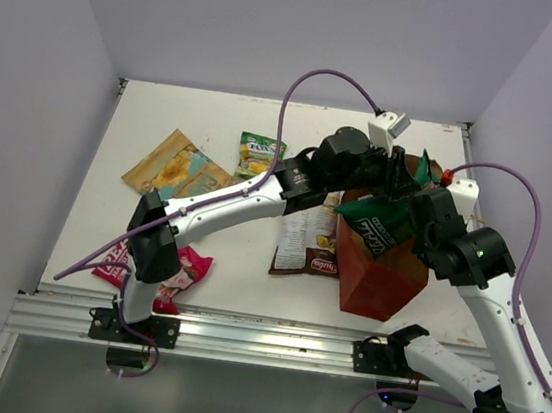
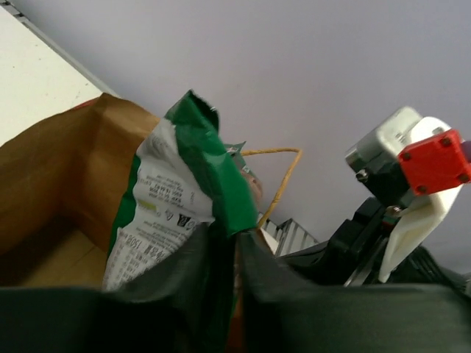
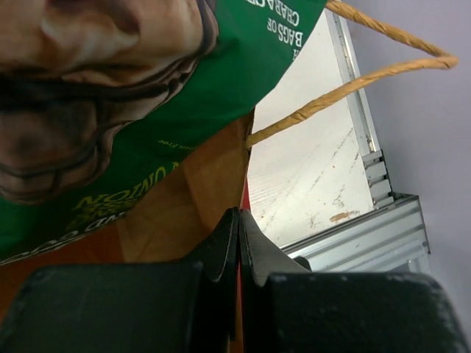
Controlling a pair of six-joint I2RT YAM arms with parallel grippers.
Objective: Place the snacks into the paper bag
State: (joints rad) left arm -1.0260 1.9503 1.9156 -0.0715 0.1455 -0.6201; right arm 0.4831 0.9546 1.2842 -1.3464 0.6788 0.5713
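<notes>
Nearest, the right claw (image 3: 238, 220) is pressed shut on the paper bag (image 1: 380, 275) wall, holding it upright on the table (image 1: 196, 116). Just beyond, the left claw (image 2: 224, 246) is letting go of the dark green packet (image 2: 193, 158), whose long axis slants down into the bag's open mouth, partly inside.

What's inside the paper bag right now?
The dark green packet, half in, being let go by the left pincer. Bare bag floor shows beside it; whatever lies beneath the packet is hidden.
</notes>
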